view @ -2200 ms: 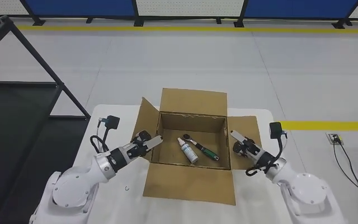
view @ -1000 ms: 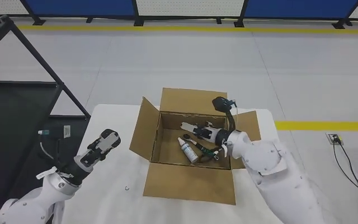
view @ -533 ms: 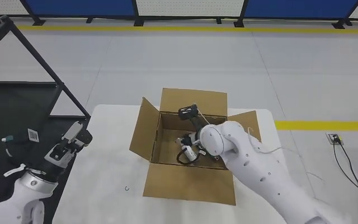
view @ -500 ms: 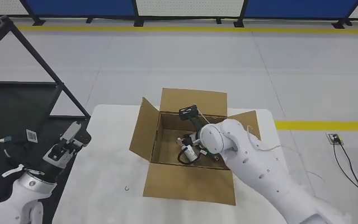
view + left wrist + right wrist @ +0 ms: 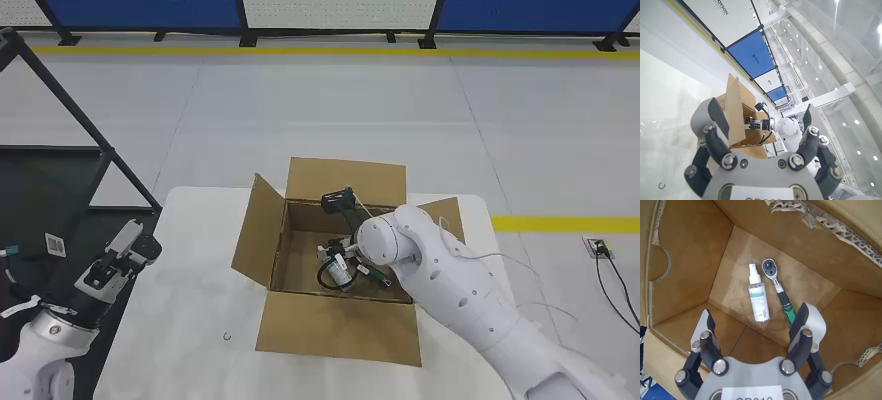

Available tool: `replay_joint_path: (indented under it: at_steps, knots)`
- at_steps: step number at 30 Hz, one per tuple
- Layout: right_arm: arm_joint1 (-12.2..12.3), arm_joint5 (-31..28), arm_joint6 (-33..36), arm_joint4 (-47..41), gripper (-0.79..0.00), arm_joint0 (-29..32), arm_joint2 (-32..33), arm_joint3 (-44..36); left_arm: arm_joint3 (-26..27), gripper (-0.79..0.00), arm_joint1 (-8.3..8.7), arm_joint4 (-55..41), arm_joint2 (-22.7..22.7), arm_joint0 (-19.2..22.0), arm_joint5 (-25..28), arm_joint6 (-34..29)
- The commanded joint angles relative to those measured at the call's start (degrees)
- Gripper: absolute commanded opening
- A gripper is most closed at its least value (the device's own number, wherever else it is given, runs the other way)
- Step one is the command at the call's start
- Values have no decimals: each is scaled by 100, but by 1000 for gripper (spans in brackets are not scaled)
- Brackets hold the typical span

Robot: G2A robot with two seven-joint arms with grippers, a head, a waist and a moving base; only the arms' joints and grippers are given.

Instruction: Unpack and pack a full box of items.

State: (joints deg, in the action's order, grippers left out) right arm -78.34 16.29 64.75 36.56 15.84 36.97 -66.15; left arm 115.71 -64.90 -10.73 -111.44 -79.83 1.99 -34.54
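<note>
Hovering over bottle (image 5: 758, 298) & ratchet (image 5: 776, 285) in box (image 5: 687, 256), R gripper (image 5: 755, 310) fingers (image 5: 807, 317) spread; L gripper (image 5: 762, 107) also spread.

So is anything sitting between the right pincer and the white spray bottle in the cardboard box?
Nothing visible. The open right pincer points into the brown cardboard box, the white plastic spray bottle lying flat ahead of its gap. The green-handled metal ratchet wrench lies beside the bottle, apart.

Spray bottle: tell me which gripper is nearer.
Right. The right gripper hangs open above the spray bottle inside the box; the left gripper is far off, outside it.
</note>
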Motion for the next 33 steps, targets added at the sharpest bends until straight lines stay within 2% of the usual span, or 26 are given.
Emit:
replay_joint_path:
  at_steps: [1,6,8,12,18,24,25,27,33]
  knots:
    - [0,0,0,-1,0,0,0,1,0,0,0,-1,0,0,0,0]
    - [-6,-738,-455,475,0,88,-175,252,0,0,0,-1,0,0,0,0]
    - [-28,-666,-464,923,0,14,-303,493,0,0,0,-1,0,0,0,0]
    - [-140,-996,-423,1464,0,-117,-620,840,0,0,0,-1,0,0,0,0]
    - [-354,-1988,-256,1430,0,-387,-831,1538,0,0,0,-1,0,0,0,0]
    - [-540,-2732,-575,1507,0,-520,-980,2005,0,0,0,-1,0,0,0,0]
    - [-566,-2735,-625,1560,-83,-537,-997,2093,0,0,0,-1,0,0,0,0]
    - [-631,-2718,-670,1669,-394,-545,-1063,2208,0,0,0,-1,0,0,0,0]
    - [-804,-2892,-805,1685,-437,-611,-1104,2589,0,0,0,-1,0,0,0,0]
